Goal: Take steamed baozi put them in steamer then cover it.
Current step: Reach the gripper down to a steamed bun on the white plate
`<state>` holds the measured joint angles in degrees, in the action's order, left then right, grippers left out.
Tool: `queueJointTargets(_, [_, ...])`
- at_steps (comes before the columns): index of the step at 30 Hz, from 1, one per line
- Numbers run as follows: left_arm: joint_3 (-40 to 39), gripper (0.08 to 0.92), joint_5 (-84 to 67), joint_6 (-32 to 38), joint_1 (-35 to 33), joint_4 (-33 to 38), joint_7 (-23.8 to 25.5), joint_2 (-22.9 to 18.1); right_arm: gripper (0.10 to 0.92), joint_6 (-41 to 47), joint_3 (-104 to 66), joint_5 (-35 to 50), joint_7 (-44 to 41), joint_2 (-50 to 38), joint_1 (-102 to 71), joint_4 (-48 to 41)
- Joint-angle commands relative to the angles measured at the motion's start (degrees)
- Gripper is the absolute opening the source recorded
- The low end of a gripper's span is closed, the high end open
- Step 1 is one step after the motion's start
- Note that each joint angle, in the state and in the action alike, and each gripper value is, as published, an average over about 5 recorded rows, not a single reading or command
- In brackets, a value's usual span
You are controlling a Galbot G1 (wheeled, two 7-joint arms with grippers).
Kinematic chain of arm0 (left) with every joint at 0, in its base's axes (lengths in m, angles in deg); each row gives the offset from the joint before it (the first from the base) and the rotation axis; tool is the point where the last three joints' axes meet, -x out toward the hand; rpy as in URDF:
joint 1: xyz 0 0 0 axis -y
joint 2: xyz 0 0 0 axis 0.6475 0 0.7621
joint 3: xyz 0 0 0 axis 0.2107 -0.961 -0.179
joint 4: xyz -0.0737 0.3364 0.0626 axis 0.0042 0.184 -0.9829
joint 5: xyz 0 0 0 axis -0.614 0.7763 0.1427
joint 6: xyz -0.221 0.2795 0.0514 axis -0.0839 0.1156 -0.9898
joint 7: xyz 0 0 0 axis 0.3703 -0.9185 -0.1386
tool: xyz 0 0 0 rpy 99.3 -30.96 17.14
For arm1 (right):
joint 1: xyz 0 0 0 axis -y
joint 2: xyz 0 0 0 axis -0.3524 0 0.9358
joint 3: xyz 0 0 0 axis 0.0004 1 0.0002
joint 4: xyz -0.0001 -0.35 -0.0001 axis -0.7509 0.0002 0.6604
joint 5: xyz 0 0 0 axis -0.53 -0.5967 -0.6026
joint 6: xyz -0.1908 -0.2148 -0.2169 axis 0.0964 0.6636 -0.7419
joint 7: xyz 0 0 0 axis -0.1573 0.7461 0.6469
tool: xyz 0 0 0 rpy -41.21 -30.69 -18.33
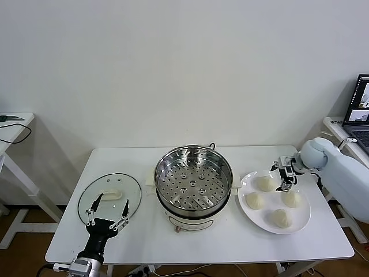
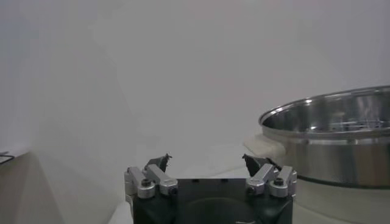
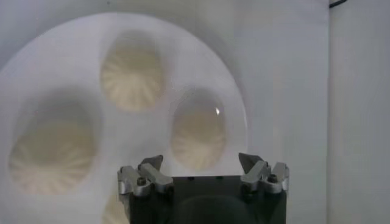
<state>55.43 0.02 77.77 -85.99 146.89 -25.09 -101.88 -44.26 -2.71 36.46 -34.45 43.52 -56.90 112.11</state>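
Right gripper point(image 1: 283, 176), jaws spread and empty, hangs over four cream-white round steamed baozi point(image 1: 266, 183) on the flat white plate point(image 1: 301, 225). Round stainless steamer point(image 1: 193, 176) stands empty mid-desk. Risk: off-centre closure squashes or rolls a soft bun. Left gripper point(image 1: 107, 214) idles open beside the clear glass cover point(image 1: 109, 195).

In the right wrist view, the fourth cream-white round bun point(image 3: 113, 210) at lower left is mostly hidden behind the black gripper body. The round shiny stainless-steel steamer basket point(image 2: 332, 143) runs off the left wrist view's right edge.

Four baozi point(image 1: 273, 201) plated, steamer point(image 1: 194, 178) empty, cover point(image 1: 109, 197) off
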Motion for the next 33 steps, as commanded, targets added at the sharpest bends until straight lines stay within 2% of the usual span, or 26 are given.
queueJointTargets(1, [-0.09, 0.823, 0.15, 0.09, -0.04, -0.27, -0.01, -0.08, 0.823, -0.15, 3.77, -2.69, -2.11, 4.22, 3.66, -5.35])
queueJointTargets(18, [0.0, 0.823, 0.74, 0.44, -0.14, -0.61, -0.15, -0.29, 0.821, -1.16, -0.47, -5.86, -1.39, 7.47, 0.49, -8.69])
queueJointTargets(21, [-0.09, 0.823, 0.9, 0.55, -0.17, -0.78, -0.2, -0.34, 0.786, -1.2, -0.7, -5.98, -1.28, 7.44, 0.22, -8.79])
queueJointTargets(26, [-0.16, 0.823, 1.03, 0.69, -0.25, -0.81, -0.22, -0.41, 0.666, -1.33, -1.18, -6.31, -0.96, 7.68, -0.23, -8.95])
queueJointTargets(33, [-0.18, 0.823, 1.26, 0.79, -0.45, -0.72, -0.2, -0.44, 0.639, -1.57, -1.55, -6.24, -0.74, 7.57, -0.48, -8.32])
